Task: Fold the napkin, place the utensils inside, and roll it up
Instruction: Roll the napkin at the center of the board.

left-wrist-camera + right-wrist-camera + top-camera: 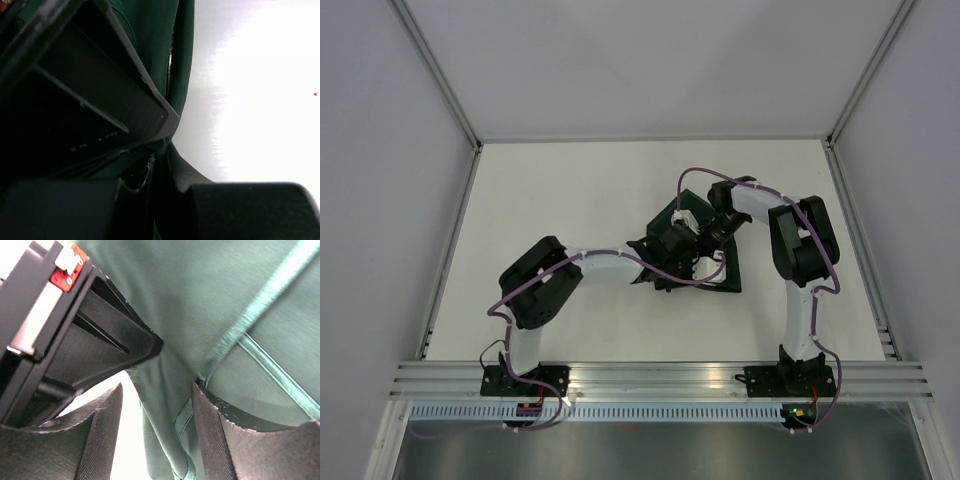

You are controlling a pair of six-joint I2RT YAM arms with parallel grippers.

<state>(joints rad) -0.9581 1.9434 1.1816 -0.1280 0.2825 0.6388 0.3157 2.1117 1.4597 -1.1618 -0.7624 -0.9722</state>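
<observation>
Left pincer (160,161), right pincer (157,392) on napkin (215,290)

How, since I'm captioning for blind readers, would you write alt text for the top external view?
From above, the left arm and right arm bend inward over a white table, their jaws meeting at a bunched dark green napkin near its middle. Purple cables loop along both arms.
</observation>
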